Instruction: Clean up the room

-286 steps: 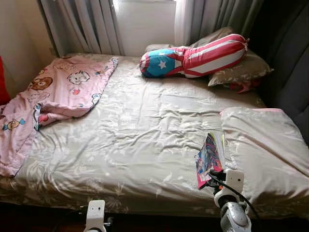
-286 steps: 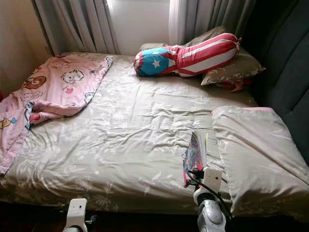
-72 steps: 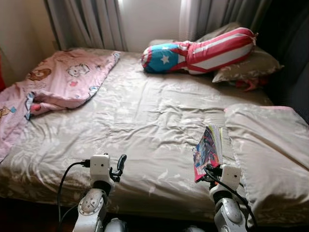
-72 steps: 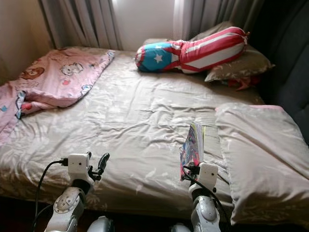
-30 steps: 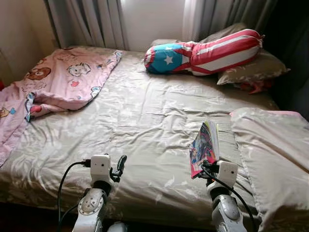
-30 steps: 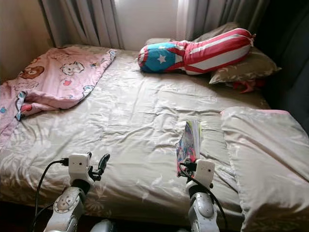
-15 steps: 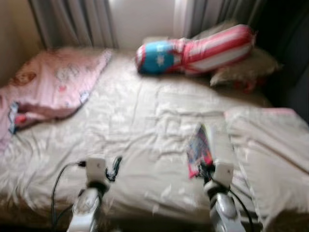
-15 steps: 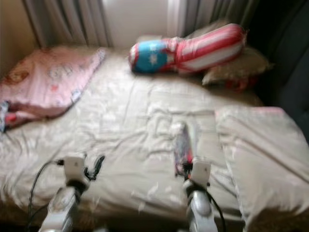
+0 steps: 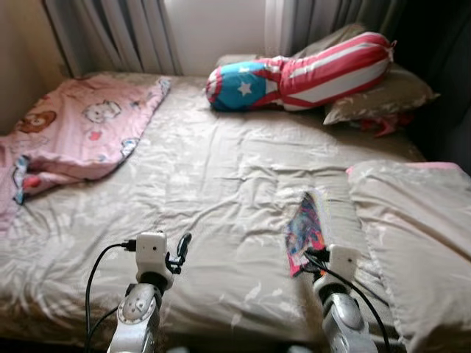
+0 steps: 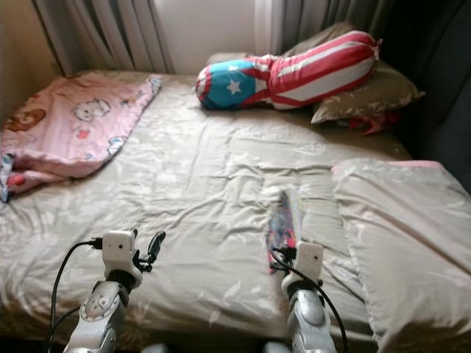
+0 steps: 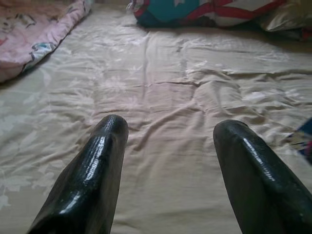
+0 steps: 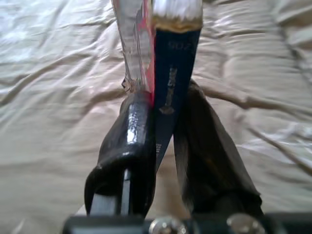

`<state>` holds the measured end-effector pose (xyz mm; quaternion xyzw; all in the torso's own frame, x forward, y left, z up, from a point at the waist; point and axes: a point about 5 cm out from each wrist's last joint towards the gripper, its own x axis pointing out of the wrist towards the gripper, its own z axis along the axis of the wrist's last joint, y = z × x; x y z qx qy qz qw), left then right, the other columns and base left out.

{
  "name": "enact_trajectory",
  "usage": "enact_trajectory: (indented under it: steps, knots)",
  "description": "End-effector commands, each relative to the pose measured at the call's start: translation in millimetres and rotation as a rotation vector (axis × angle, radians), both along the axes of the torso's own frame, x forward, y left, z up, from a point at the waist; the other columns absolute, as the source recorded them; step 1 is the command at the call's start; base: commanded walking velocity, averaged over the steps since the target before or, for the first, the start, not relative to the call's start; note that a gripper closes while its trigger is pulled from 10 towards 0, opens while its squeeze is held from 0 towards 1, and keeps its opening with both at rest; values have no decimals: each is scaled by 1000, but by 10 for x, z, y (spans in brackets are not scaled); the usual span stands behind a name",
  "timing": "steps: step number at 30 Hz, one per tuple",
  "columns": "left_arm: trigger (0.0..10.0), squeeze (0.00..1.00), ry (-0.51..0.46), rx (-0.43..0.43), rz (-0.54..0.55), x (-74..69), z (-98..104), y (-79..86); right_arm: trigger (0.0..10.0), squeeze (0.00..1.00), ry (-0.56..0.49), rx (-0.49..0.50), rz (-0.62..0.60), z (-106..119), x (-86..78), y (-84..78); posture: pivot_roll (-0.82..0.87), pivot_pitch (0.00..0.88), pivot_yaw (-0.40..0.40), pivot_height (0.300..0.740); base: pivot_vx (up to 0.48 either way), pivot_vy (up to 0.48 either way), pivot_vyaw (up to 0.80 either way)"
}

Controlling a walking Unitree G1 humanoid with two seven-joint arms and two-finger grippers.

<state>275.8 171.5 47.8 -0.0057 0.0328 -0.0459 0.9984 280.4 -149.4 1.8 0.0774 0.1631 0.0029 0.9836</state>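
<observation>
My right gripper (image 9: 307,257) is shut on a colourful comic book (image 9: 304,229), held by its lower edge above the bed's front right part. In the right wrist view the black fingers (image 12: 131,141) pinch the book's blue spine (image 12: 173,83). My left gripper (image 9: 179,250) hovers open over the front of the bed, its two fingers (image 11: 92,170) apart with only beige sheet between them. A beige floral sheet covers the bed (image 9: 213,184).
A pink cartoon blanket (image 9: 73,132) lies bunched at the far left corner. A red, white and blue star bolster (image 9: 294,73) rests on beige pillows (image 9: 383,92) by the curtains. Another beige pillow (image 9: 412,228) fills the right side.
The view has steadied after a blurred moment and shifted slightly. The book in my right gripper still stands at about the same angle. The left gripper stays open in about the same place.
</observation>
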Motion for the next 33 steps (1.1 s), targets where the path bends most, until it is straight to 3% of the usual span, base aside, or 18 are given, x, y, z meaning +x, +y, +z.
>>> enact_trajectory:
  steps: [1, 5, 11, 12, 15, 17, 24, 25, 33]
  knots:
    - [10000, 0, 11, 10, -4, -23, -2, 20, 10000, 0, -29, 9, -2, 90, 104, -59, -55, 16, -10, 646, 0, 0, 0]
    - [10000, 0, 8, 19, 0, -52, 17, 71, 10000, 0, -17, 108, -47, 108, 160, -71, -35, 35, 0, 646, 0, 0, 0]
    - [10000, 0, 14, 64, 2, -174, 74, 215, 10000, 0, -20, 529, -52, 234, 369, 36, 37, 83, 33, 646, 0, 0, 0]
    - [10000, 0, 14, 64, 2, -174, 74, 215, 10000, 0, -20, 529, -52, 234, 369, 36, 37, 83, 33, 646, 0, 0, 0]
    - [10000, 0, 22, 88, 0, -246, 110, 292, 10000, 0, -58, 748, -81, 312, 444, 33, 66, 106, 57, 646, 0, 0, 0]
    - [10000, 0, 31, 107, -12, -295, 130, 319, 10000, 0, -36, 821, -126, 263, 417, -20, 83, 123, 75, 646, 0, 0, 0]
    - [10000, 0, 60, 140, -51, -397, 151, 321, 10000, 0, 118, 771, -353, -47, 168, -306, 108, 147, 97, 646, 0, 0, 0]
    - [10000, 0, 78, 146, -59, -438, 136, 333, 10000, 0, 151, 769, -455, -141, 63, -427, 105, 166, 115, 646, 0, 0, 0]
    - [10000, 0, 110, 151, -76, -487, 122, 321, 10000, 0, 168, 758, -537, -224, -60, -583, 92, 177, 122, 646, 0, 0, 0]
